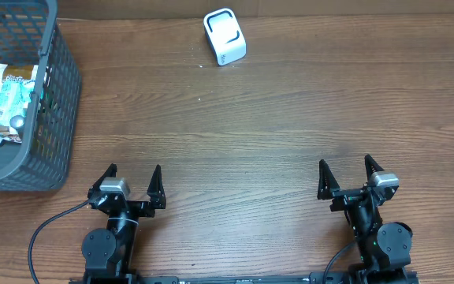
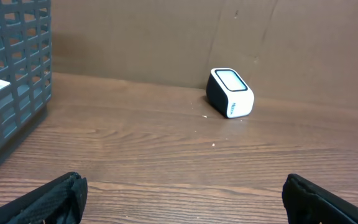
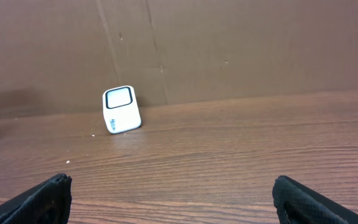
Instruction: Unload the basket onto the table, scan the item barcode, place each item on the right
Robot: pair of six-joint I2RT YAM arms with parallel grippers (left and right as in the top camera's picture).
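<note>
A packaged item [image 1: 6, 102] with a pale green and white wrapper lies inside the grey basket [image 1: 61, 87] at the far left. The white barcode scanner [image 1: 225, 36] with its dark window stands at the back of the table; the wrist views show this scanner [image 2: 230, 93] [image 3: 122, 109] far ahead of both arms. My left gripper [image 1: 134, 181] is open near the front edge, left of centre, with nothing between its fingers. Open and empty too, my right gripper [image 1: 346, 174] sits at the front right. No barcode is visible on the item from here.
The basket's mesh wall [image 2: 11, 74] rises at the left of the left wrist view. A brown cardboard wall [image 3: 229, 43] backs the wooden table [image 1: 251, 142].
</note>
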